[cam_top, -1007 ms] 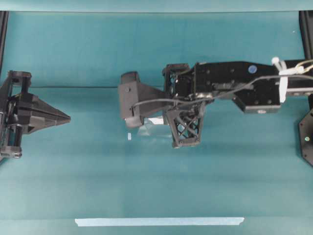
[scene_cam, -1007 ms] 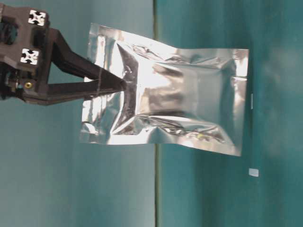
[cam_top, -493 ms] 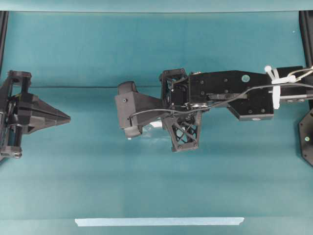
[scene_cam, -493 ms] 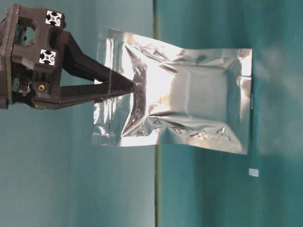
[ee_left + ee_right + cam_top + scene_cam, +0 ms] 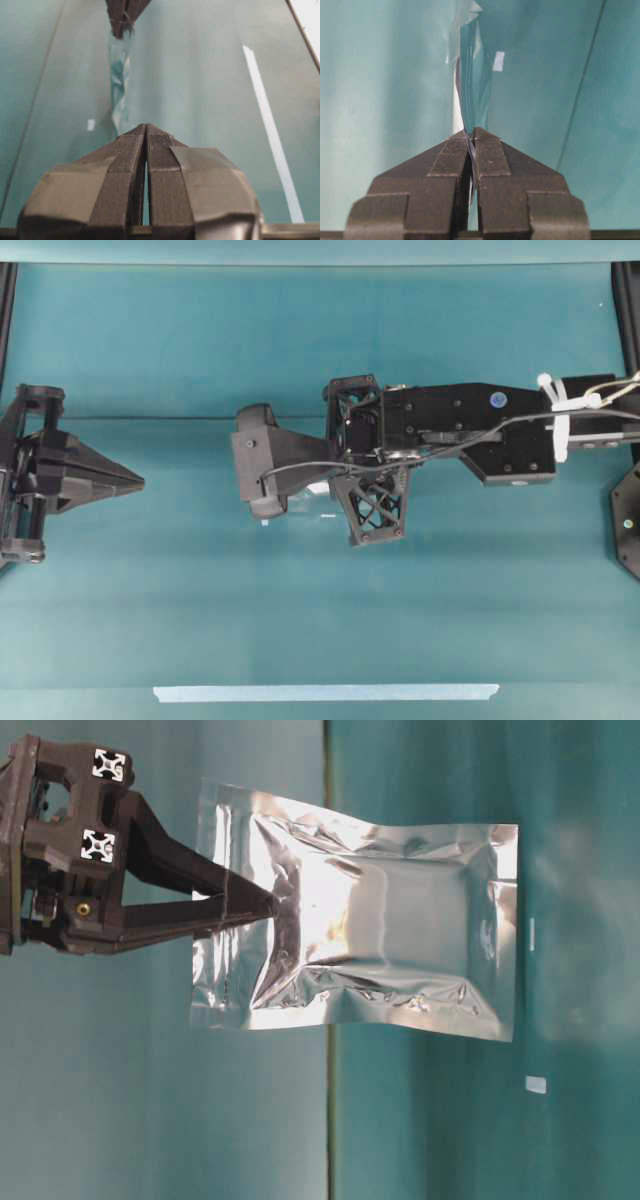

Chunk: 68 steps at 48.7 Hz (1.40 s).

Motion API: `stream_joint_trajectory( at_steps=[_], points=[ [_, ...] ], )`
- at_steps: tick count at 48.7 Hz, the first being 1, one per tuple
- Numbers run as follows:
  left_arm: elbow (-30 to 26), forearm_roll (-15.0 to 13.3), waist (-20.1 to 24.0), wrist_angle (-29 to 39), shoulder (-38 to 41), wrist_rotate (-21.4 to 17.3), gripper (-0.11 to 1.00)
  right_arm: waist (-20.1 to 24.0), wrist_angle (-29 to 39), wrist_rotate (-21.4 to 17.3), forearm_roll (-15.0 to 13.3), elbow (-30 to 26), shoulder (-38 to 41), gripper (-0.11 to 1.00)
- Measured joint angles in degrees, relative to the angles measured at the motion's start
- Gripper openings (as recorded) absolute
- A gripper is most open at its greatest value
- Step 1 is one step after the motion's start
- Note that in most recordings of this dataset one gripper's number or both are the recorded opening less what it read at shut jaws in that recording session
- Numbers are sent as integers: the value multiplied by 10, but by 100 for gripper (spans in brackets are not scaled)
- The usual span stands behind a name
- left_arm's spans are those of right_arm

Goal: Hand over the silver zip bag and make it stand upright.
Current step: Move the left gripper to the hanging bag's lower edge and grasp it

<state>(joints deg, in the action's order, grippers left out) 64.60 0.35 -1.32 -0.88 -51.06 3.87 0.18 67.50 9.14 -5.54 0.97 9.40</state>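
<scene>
Table-level view: silver zip bag point(image 5: 380, 940) pinched at one sealed end between the pressed-together tips of the right gripper point(image 5: 268, 902), hanging clear of the jaws with its far sealed edge just about at the table point(image 5: 580, 1140) (contact not clear from here). Overhead, left gripper point(image 5: 135, 482) well apart from the bag, jaws shut on nothing, pointing toward it. Judged from this: pickup done and bag carried upright, but no sign of a handover to the left side yet, and standing it free of any grip not yet done.
</scene>
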Motion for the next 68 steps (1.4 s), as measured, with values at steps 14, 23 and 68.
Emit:
stream_joint_trajectory(
  at_steps=[14, 23, 68],
  points=[
    [1, 1, 0, -1, 1, 0, 0, 4, 2, 1, 0, 0, 0, 3],
    [1, 1, 10, -4, 12, 18, 0, 4, 1, 1, 0, 0, 4, 3],
    [33, 0, 33, -74, 67, 116, 39, 18, -4, 0, -1, 0, 12, 3]
  ],
)
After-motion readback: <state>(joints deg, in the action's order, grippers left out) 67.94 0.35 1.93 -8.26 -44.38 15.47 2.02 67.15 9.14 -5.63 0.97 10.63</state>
